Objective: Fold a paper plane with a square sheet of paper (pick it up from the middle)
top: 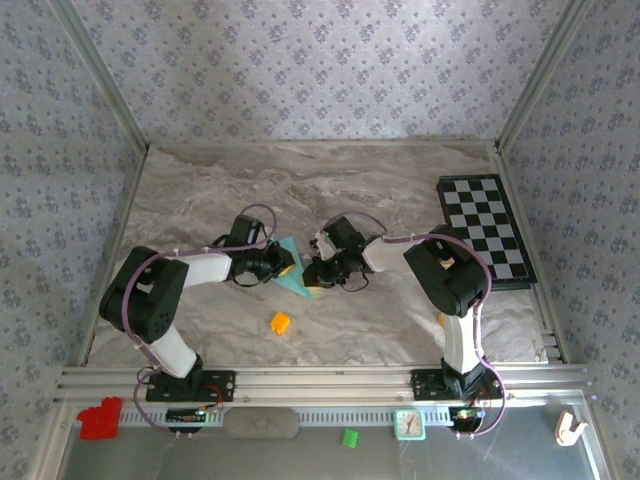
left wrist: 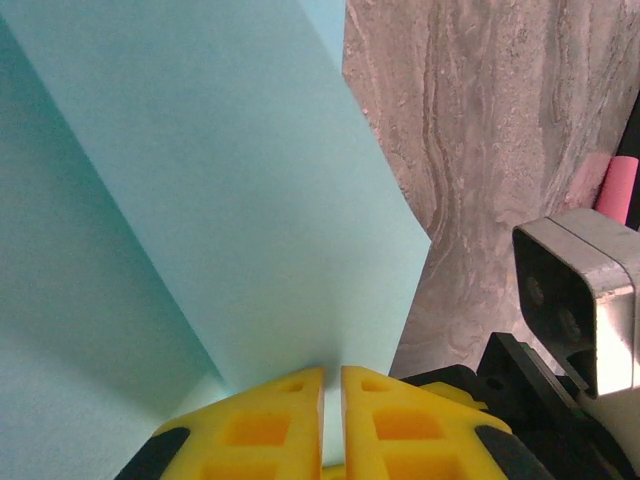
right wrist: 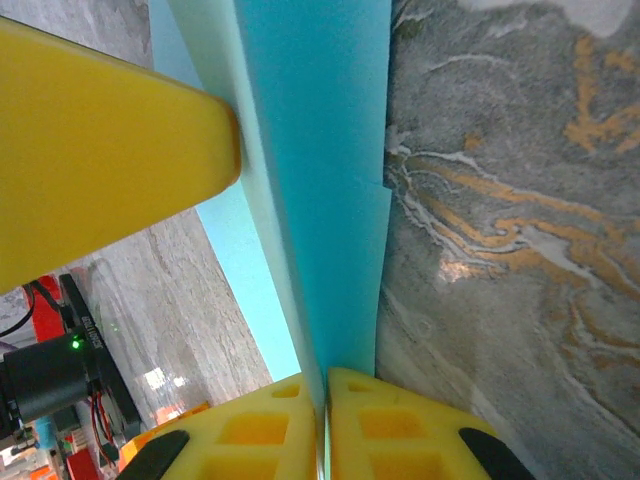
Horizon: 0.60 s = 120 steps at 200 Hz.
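The teal-blue sheet of paper [top: 293, 270] is folded and held up between both grippers at the table's middle. My left gripper [top: 281, 265] presses against it from the left. In the left wrist view its yellow fingertips [left wrist: 300, 395] rest against the paper's face, and the sheet of paper [left wrist: 220, 200] spreads up and away with a crease down its left part. My right gripper [top: 318, 270] grips it from the right, shut on the folded layers [right wrist: 320, 200]. The left gripper's yellow finger [right wrist: 100, 150] presses against the paper's other side at the upper left.
An orange cube [top: 280, 322] lies on the marble table [top: 400, 320] in front of the grippers. A black-and-white checkered board [top: 487, 230] sits at the right edge. On the near rail are a red block [top: 100, 418], a green cube [top: 350, 437] and a small clock [top: 409, 425].
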### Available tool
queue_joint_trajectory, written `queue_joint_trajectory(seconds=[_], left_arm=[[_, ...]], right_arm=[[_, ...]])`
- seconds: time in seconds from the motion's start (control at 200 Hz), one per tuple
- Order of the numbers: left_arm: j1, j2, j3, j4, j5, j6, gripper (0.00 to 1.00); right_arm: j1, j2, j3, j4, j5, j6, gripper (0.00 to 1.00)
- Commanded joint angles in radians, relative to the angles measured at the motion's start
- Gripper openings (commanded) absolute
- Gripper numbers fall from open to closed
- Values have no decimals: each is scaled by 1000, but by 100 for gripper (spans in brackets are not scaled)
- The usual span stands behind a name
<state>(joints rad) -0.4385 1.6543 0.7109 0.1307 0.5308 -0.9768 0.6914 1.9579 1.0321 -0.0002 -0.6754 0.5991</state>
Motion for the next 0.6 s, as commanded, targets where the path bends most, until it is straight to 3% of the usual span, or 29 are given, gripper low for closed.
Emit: queue_joint_trajectory(seconds=[0.0,0.595], left_arm=[[4,17,28,-23,-10,16,13],[4,43,47,-37,-2,33,13]], right_arm=[[-19,46,-10,-73,65,8,11],[-25,-36,1,-97,-6,-4,17]])
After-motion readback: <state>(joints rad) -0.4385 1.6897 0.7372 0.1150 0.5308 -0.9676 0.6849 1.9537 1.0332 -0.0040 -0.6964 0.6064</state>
